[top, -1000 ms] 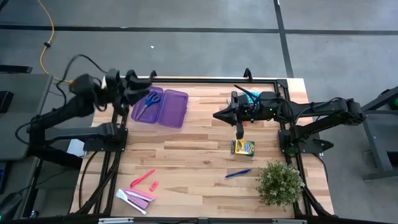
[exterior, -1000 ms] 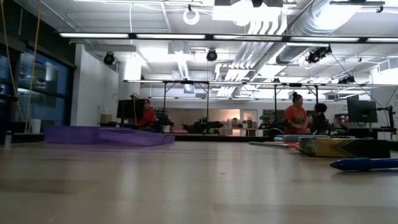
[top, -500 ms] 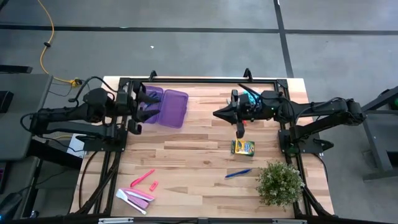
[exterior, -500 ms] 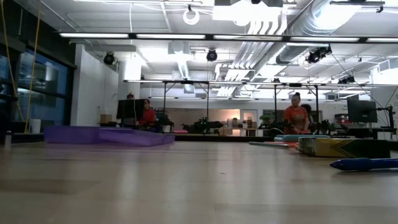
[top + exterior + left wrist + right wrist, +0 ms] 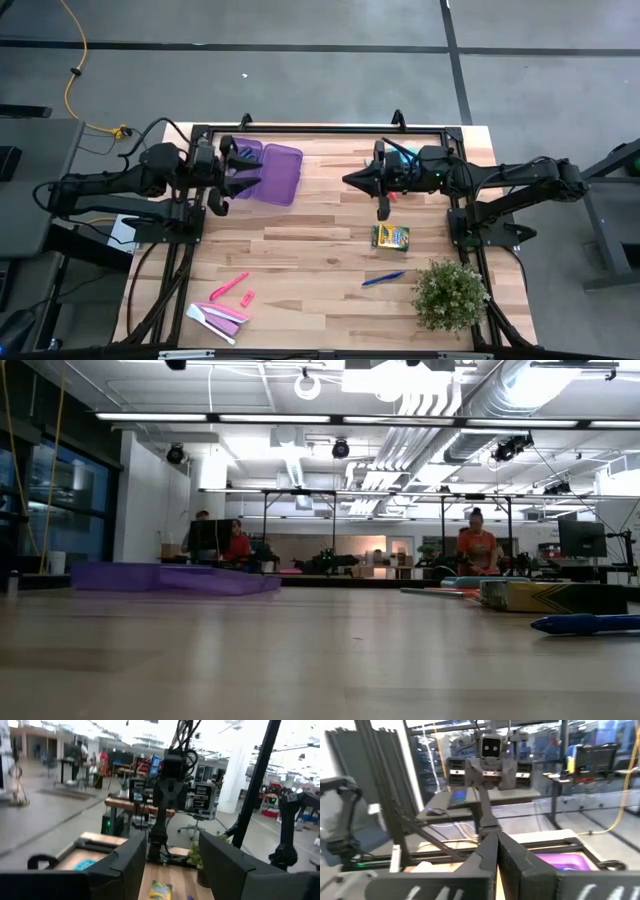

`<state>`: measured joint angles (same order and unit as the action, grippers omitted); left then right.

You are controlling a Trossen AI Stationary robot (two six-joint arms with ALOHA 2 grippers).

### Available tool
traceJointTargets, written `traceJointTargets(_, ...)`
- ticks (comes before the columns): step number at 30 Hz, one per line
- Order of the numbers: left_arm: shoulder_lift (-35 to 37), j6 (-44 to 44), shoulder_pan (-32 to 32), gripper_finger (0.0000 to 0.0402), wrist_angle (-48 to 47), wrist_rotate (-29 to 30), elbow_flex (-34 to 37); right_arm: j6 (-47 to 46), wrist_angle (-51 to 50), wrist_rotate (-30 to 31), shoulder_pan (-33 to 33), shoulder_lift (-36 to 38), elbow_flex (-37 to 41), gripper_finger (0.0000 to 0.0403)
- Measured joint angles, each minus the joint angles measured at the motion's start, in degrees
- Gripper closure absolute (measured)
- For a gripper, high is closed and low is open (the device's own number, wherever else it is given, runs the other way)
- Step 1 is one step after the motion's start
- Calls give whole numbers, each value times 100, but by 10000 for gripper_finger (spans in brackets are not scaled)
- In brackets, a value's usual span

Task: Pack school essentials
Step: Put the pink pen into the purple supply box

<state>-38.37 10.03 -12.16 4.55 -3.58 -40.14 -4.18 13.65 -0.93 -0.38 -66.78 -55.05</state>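
My left gripper [image 5: 238, 166] hangs open over the left half of the open purple case [image 5: 280, 174], hiding the scissors. In its wrist view its fingers stand apart with nothing between them [image 5: 171, 865]. My right gripper [image 5: 350, 183] is shut, holds nothing [image 5: 496, 851], and points toward the table's left, right of the case. The yellow-green crayon box [image 5: 391, 237] lies flat below the right arm. The blue pen [image 5: 383, 279] lies nearer the near edge. The pink marker [image 5: 229, 286], a small pink piece [image 5: 247, 298] and stationery pieces [image 5: 218, 318] lie at the near left. I cannot make out the pencils.
A bushy green plant [image 5: 450, 293] stands at the near right corner. A black frame [image 5: 320, 129] borders the table's far edge and sides. Bare wood [image 5: 300, 250] lies between the case and the near-left pieces. The low view shows the case [image 5: 175, 577], crayon box [image 5: 550, 596] and pen [image 5: 590, 624].
My left arm has come down from a raised pose and moved toward the near edge, bringing its gripper over the purple case's left half, where it now covers the scissors. It has kept moving slowly in the last half second.
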Motion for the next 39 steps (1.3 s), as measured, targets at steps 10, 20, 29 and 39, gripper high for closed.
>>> traceJointTargets(10, 1, 59, 0, 229, -222, -11, 0, 17, -92, 95, 0, 0, 0, 403)
traceJointTargets(20, -227, 1156, 287, 228, -757, -157, -303, 15, -96, 94, 0, 0, 0, 403)
traceJointTargets(29, -963, 2767, 2006, 228, -4521, -220, -961, 15, -128, 94, 0, 0, 0, 403)
traceJointTargets(39, -2019, 5733, 4050, 229, -5779, -1, -586, 12, -352, 94, 0, 0, 0, 403)
